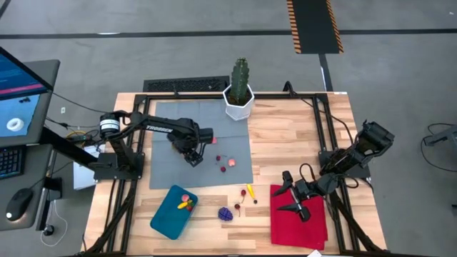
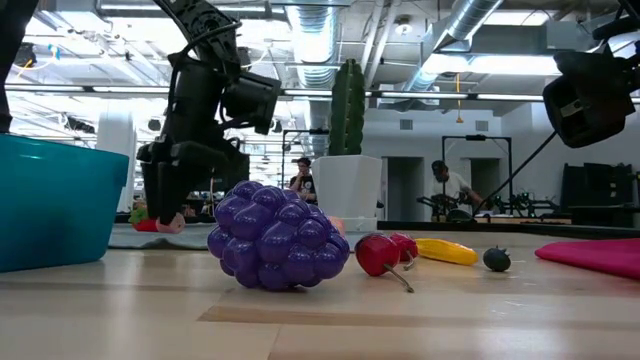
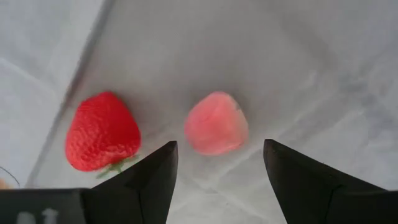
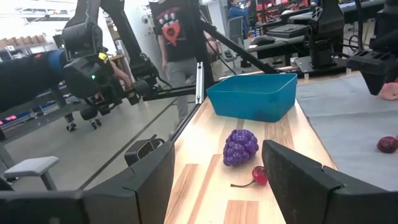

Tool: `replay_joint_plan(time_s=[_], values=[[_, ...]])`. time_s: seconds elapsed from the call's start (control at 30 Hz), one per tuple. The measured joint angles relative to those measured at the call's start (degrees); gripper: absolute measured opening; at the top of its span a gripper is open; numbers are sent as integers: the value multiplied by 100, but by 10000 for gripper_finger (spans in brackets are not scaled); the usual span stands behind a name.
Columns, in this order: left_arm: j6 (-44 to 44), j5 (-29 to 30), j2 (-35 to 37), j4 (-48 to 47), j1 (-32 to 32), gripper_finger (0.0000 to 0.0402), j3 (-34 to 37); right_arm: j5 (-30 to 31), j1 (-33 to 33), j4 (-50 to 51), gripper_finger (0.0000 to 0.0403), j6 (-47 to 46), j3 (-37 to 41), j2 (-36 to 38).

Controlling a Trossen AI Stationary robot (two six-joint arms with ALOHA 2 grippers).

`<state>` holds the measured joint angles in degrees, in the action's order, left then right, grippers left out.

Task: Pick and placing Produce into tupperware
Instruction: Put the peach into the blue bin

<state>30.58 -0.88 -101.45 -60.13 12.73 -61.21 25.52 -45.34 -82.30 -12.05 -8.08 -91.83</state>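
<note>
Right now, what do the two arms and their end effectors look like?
Both arms are dark, jointed and slim. The left arm bears white lettering along one link and a silver ring near its base; its end effector has two black wedge-shaped fingers. The right arm trails black cables, and its end effector has the same black wedge fingers.

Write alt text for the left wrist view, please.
The left claw hangs open just above a grey mat, its two dark fingers either side of a small pink fruit lying on it. A red strawberry lies on the mat beside the pink piece, apart from it.
</note>
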Motion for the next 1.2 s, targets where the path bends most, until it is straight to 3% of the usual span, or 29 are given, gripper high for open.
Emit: replay_joint_plan(time_s=[0.47, 0.77, 0.97, 1.2], values=[[-21, 115, 0, 290, 20, 108, 70, 0, 0, 0, 265, 0, 0, 0], [-27, 175, 35, 10, -124, 106, 68, 0, 0, 2, 265, 0, 0, 0], [-87, 1005, 310, -216, -536, 96, -326, 0, 11, 56, 265, 0, 2, -2], [-75, 1220, 1637, 1327, -1228, 89, -381, 0, 11, 72, 265, -60, 2, -2]])
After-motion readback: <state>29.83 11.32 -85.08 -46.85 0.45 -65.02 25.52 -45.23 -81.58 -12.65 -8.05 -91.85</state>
